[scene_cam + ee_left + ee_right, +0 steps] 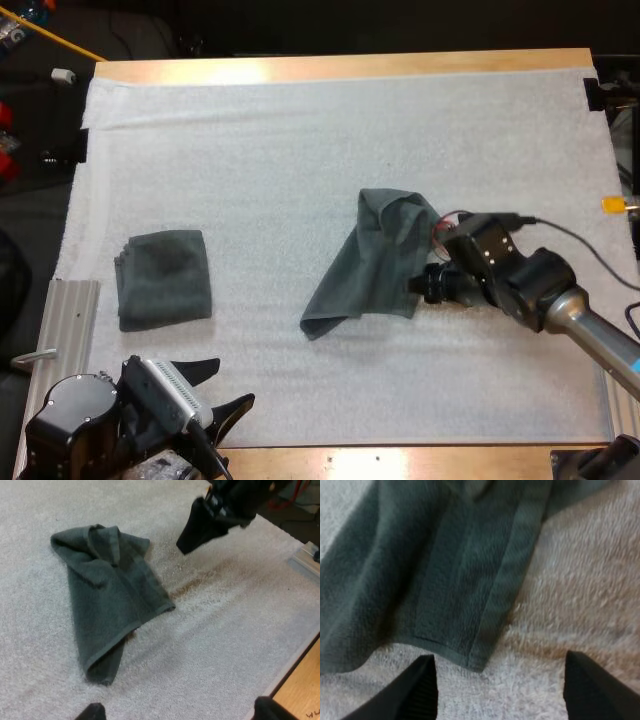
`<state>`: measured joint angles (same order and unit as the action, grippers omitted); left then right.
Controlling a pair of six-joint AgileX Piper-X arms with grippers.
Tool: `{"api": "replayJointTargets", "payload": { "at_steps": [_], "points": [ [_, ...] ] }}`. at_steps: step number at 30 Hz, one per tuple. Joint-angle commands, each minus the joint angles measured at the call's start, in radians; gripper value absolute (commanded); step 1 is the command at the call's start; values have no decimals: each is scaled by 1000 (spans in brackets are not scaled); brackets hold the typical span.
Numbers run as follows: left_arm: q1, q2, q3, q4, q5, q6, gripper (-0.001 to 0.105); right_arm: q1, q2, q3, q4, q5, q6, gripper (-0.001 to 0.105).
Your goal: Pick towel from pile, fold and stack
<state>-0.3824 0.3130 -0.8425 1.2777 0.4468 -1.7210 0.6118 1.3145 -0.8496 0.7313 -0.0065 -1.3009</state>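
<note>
In the high view a crumpled towel (370,260) lies right of the frame's centre on the white mat (300,130), which covers the wooden table (350,66). A folded towel (165,278) rests at the left, well apart from it. The right gripper (425,285) is low at the crumpled towel's right edge. The left gripper (232,383) sits at the lower left with its fingers spread, off both towels. From the left wrist, the left gripper (180,712) stands wide over bare mat (225,630). The crumpled towel (110,595) lies beyond it, with the right gripper (207,522) near the towel's far edge. From the right wrist, the right gripper (500,690) is wide, its fingers (417,690) clear of the crumpled towel (435,565), whose hemmed edge lies just ahead of them on the mat (580,595).
</note>
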Motion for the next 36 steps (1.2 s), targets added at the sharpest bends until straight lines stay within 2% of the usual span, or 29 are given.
{"api": "replayJointTargets", "payload": {
  "at_steps": [1, 5, 10, 15, 22, 28, 31, 34, 36],
  "points": [
    [-3, 3, -1, 2, -2, -9, 58, -2, 4, 17, -37, -16, 30, 54],
    [-3, 3, -1, 2, -2, -9, 58, -2, 66, 62, -103, -87, 72, 54],
    [-3, 3, -1, 2, -2, -9, 58, -2, 149, 62, -142, -90, 118, 54],
    [-3, 3, -1, 4, -2, -9, 58, -2, 232, 62, -199, -156, 141, 53],
    [-3, 3, -1, 4, -2, -9, 58, -2, 277, 62, -260, -179, 203, 53],
    [-3, 3, -1, 4, -2, -9, 58, -2, 323, 62, -286, -222, 255, 33],
    [-3, 3, -1, 4, -2, -9, 58, -2, 340, 62, -282, -222, 259, 21],
    [-3, 3, -1, 4, 0, -9, 58, -2, 331, 62, -283, -231, 259, 4],
    [-3, 3, -1, 4, 0, -9, 58, -2, 308, 62, -283, -231, 256, 0]
  ]
}}
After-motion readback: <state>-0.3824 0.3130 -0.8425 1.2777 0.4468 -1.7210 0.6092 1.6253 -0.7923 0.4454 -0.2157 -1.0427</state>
